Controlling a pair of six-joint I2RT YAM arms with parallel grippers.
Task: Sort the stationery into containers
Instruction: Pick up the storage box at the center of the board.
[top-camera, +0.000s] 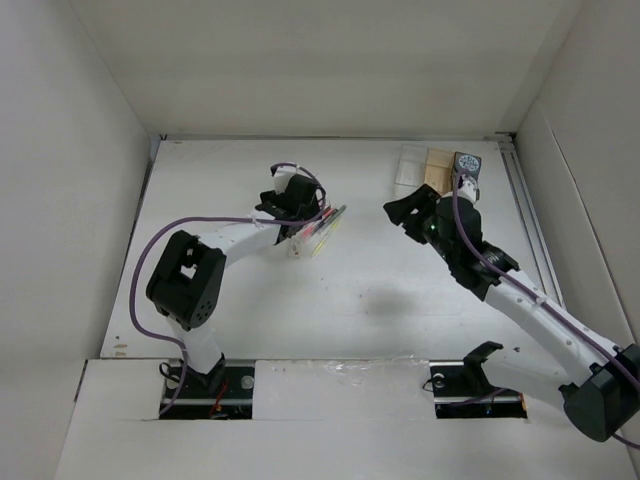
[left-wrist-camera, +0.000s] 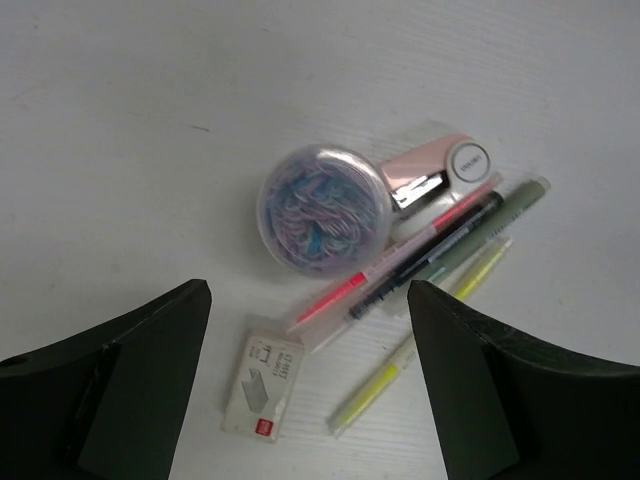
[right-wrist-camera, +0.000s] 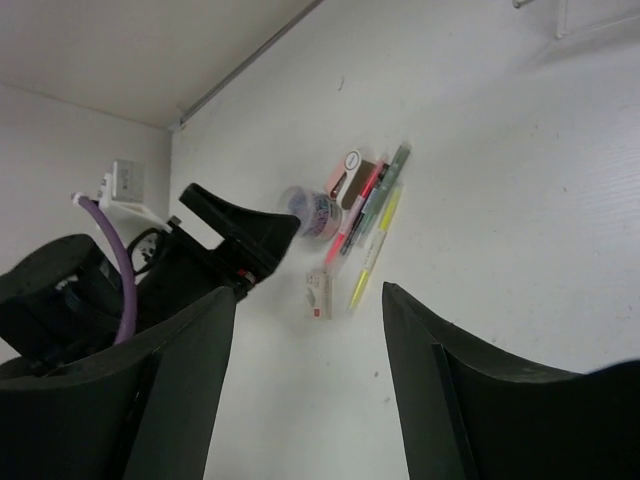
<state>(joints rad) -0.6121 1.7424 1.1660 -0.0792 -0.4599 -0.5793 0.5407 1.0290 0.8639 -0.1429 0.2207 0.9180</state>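
Overhead view: a white table (top-camera: 350, 320) walled on 3 sides, with open floor between the 2 arms. The organiser tray (top-camera: 438, 172) sat at the far right edge, close to the right wall. It had 2 sections: clear on the left and tan on the right. At its right end stood a small dark grey patterned item too small to identify. The left gripper (top-camera: 290, 205) hung over a cluster of stationery near the table's centre. The right gripper (top-camera: 405, 213) hung to the right of that cluster and just near of the tray.

Left wrist view (detail lost from above): the left gripper (left-wrist-camera: 308, 300) had its matte dark fingers (left-wrist-camera: 120, 390) spread wide, holding nothing. Between and beyond them lay:
- a round clear pot (left-wrist-camera: 323, 207) filled with blue and pink paper clips
- a glossy pink stapler (left-wrist-camera: 440, 170) touching the pot's right side
- a red pen (left-wrist-camera: 400, 255), a dark pen (left-wrist-camera: 430, 255) and a grey-green pen (left-wrist-camera: 485, 225), side by side on a diagonal
- a yellow highlighter (left-wrist-camera: 420, 350) just near of the pens
- a flat rectangular staple box (left-wrist-camera: 262, 375), apart on the left

Right wrist view: the right gripper (right-wrist-camera: 308, 295) also had its fingers (right-wrist-camera: 470, 400) parted and empty. It faced the same cluster from the side, with bare table between them.
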